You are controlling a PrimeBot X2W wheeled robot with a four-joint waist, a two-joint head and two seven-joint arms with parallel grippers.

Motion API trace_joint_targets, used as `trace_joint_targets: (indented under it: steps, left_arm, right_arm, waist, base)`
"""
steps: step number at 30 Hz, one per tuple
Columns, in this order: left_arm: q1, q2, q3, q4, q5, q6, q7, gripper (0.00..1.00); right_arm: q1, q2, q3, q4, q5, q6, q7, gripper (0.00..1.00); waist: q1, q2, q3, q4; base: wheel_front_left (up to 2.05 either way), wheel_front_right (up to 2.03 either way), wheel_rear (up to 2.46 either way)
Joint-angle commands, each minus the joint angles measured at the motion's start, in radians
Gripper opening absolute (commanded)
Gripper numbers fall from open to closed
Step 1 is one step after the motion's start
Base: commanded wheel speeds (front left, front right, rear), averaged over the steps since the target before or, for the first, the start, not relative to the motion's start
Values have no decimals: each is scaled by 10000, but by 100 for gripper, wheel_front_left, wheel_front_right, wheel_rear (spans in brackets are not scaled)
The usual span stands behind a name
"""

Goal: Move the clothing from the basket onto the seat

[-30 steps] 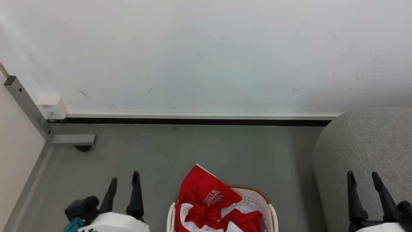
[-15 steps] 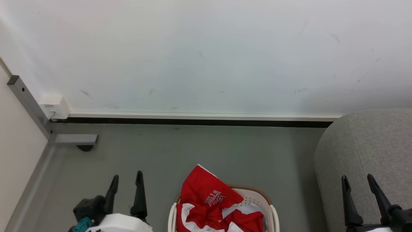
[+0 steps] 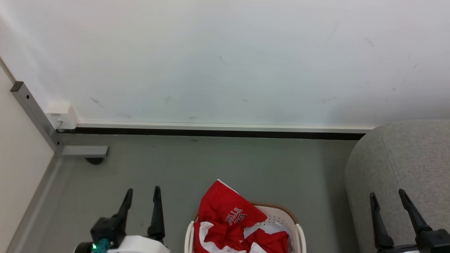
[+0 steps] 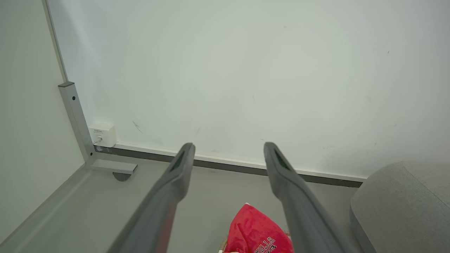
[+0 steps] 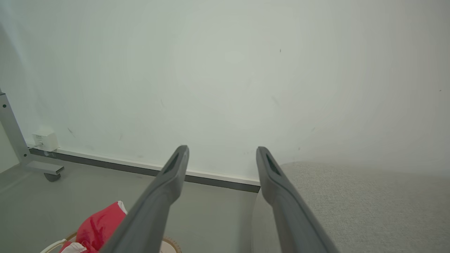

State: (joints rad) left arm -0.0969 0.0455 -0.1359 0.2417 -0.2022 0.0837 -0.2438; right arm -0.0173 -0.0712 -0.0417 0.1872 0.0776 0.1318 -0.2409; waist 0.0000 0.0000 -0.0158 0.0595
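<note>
The clothing (image 3: 228,214) lies heaped in the basket (image 3: 277,212) on the floor (image 3: 246,165), a red fold riding above the rim and the seat (image 3: 404,158) near on its right. The step in hand looks like the first reach: come down on that raised fold, pinch deep into the cloth, and lift straight up so nothing snags. The left pincer (image 3: 143,190) hangs over the floor left of the basket and the right pincer (image 3: 386,193) over the seat's front, both with fingers forward, wide apart and empty.
</note>
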Motion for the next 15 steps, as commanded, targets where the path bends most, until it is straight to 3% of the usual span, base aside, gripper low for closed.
trace_joint_targets:
  steps: [1, 15]
  left_arm:
    - [-82, 81, -22, -6, 232, 50, -69, 100]
    - [-107, 81, -155, 138, 632, 78, -210, 100]
  right_arm:
    - [124, -44, -7, -70, -243, -19, -104, 100]
    - [128, -8, -89, 58, -383, -21, -252, 100]
  waist:
    - [0, 0, 5, 8]
    - [0, 0, 7, 22]
  base:
    - [0, 0, 0]
    - [0, 0, 0]
